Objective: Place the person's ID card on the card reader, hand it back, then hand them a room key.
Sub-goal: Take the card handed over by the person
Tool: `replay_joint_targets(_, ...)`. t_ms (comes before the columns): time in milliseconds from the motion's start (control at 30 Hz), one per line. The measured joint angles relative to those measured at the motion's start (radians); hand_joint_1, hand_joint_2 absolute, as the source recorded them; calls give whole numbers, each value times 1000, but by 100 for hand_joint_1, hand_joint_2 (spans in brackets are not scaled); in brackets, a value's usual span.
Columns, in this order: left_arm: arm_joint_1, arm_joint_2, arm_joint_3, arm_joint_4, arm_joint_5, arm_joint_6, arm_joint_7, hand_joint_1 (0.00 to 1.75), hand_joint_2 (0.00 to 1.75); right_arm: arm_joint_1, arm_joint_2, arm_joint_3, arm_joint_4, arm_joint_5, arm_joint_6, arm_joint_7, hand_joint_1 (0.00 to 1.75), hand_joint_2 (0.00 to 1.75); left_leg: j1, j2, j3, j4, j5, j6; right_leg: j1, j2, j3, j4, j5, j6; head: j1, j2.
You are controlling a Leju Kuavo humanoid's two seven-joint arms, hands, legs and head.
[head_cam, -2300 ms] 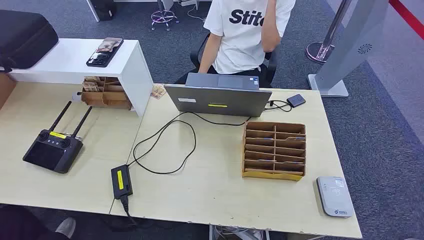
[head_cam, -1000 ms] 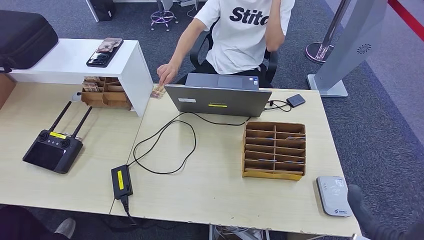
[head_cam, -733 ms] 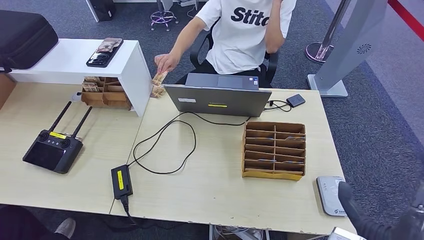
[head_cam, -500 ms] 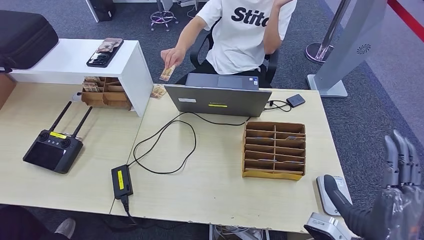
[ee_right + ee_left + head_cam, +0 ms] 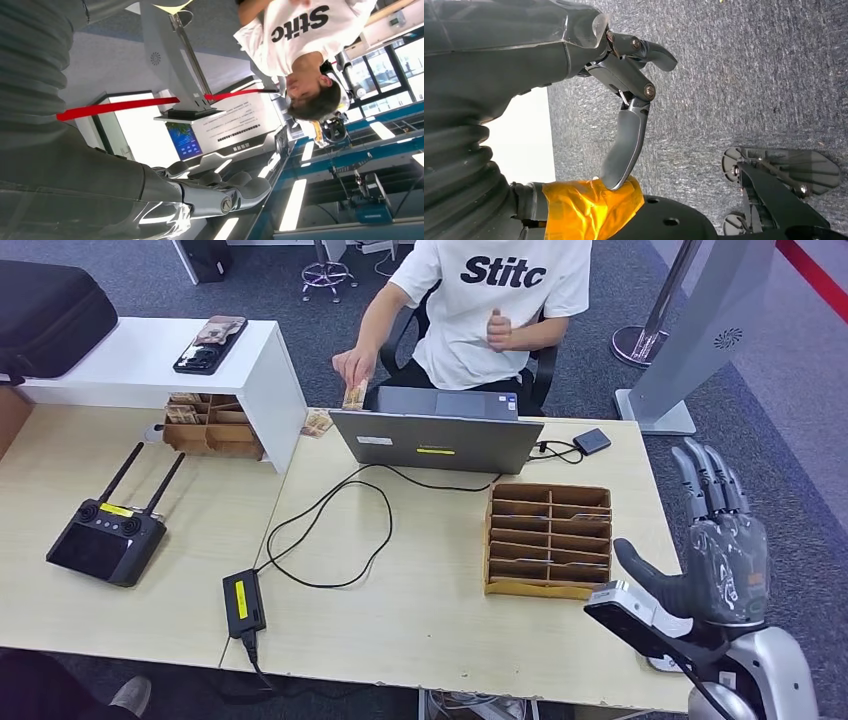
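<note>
Head view: right hand [image 5: 718,558] raised at the desk's [image 5: 420,610] near right corner, fingers spread, holding nothing; person's hand [image 5: 353,367] pinches the ID card [image 5: 355,396] just behind the laptop [image 5: 437,440].
Left wrist view: left hand [image 5: 624,100] hangs over carpet, fingers loosely curled, gripping nothing.
Right wrist view: right-hand fingers [image 5: 225,187] extended toward the person [image 5: 300,40].
Advice: reach palm-up toward the card, wait for the handover.

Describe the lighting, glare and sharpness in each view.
Head view: even, soft light, desk sharp, right hand slightly soft. Left wrist view: carpet sharp, a white patch blown out. Right wrist view: upside down, ceiling strip lights and windows glare.
</note>
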Motion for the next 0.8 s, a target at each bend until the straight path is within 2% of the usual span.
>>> replay_joint_targets(433,0,3,0,0,-10,0,0,0,175,-42,-28,5,65,-1,8,3,0,175,0,0,-1,0,0,0,0,0,0,0,0,0,0,0)
replay_joint_targets(800,-3,17,0,0,-71,-5,6,0,175,-295,-59,46,287,1,81,29,0,175,0,1,-1,0,2,1,0,1,0,0,3,2,0,0)
